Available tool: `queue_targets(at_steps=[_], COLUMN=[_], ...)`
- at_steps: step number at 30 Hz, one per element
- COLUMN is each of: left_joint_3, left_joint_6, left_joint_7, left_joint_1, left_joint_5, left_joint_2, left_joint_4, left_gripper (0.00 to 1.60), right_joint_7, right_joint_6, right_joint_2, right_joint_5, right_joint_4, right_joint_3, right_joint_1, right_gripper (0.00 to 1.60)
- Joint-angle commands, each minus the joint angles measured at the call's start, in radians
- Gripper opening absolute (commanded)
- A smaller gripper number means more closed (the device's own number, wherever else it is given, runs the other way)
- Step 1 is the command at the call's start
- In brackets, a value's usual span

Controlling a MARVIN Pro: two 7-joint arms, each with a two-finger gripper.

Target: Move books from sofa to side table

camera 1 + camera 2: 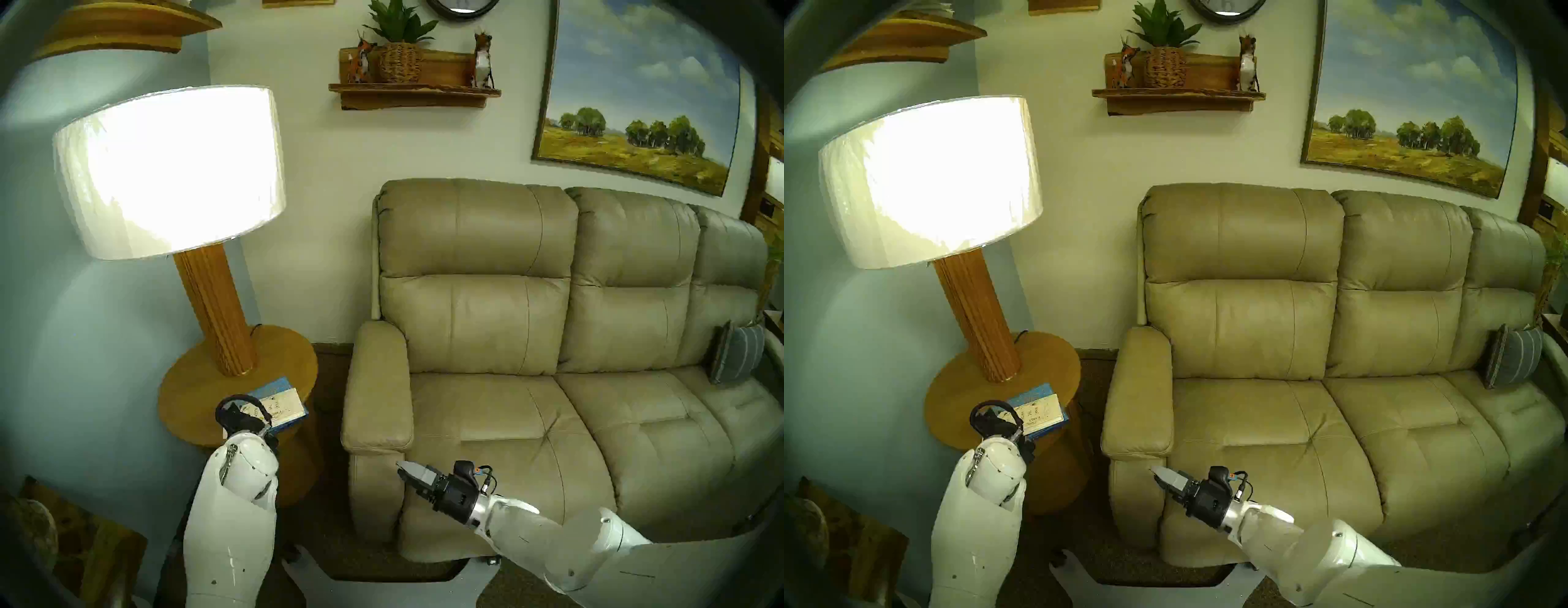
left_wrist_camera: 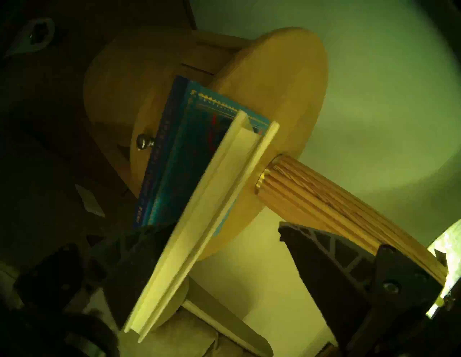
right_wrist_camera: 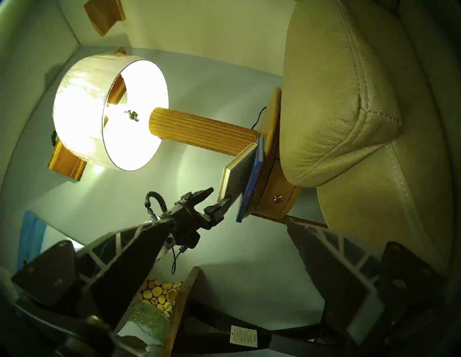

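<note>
The turquoise-blue book (image 1: 275,384) lies flat on the round wooden side table (image 1: 191,399), near its front edge. The white book (image 1: 284,405) lies on top of it. In the right wrist view the white book (image 3: 237,172) is tilted, its near end lifted off the blue book (image 3: 252,189) and resting on one finger of my left gripper (image 3: 220,194). The left gripper (image 2: 219,226) is open, with the white book (image 2: 199,224) against its lower finger. My right gripper (image 1: 407,473) is open and empty, in front of the beige sofa (image 1: 509,424), by its left armrest. No book shows on the sofa.
A lit lamp (image 1: 169,170) with a ribbed wooden stem (image 1: 212,310) stands at the back of the side table. A grey striped cushion (image 1: 734,352) leans at the sofa's right end. A framed picture (image 1: 85,547) stands on the floor at the lower left.
</note>
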Motion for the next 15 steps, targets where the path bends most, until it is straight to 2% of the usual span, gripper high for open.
queue_targets(at_steps=[1, 3, 7, 8, 15], left_joint_3=[-0.031, -0.046, -0.054, -0.051, -0.027], left_joint_6=[0.015, 0.040, 0.036, 0.059, 0.073], left_joint_7=[-0.009, -0.013, -0.011, -0.014, -0.017], left_joint_1=[0.002, -0.019, -0.048, -0.051, -0.060], left_joint_5=[-0.029, -0.049, -0.048, -0.052, -0.036], left_joint_2=[-0.002, 0.007, 0.015, 0.023, 0.031], left_joint_4=[-0.002, 0.036, 0.053, 0.055, 0.047], left_gripper=[1.60, 1.57, 1.60, 1.60, 1.60], right_joint_7=[0.007, 0.007, 0.007, 0.007, 0.007], right_joint_6=[-0.005, -0.007, -0.010, -0.011, -0.012], right_joint_2=[-0.009, -0.010, -0.012, -0.012, -0.012], right_joint_5=[0.024, 0.027, 0.031, 0.031, 0.039], right_joint_4=[0.001, 0.001, 0.001, 0.001, 0.001], right_joint_3=[-0.018, -0.023, -0.027, -0.027, -0.035], right_joint_1=[-0.002, -0.003, -0.003, -0.002, -0.002], right_gripper=[1.60, 1.60, 1.60, 1.60, 1.60])
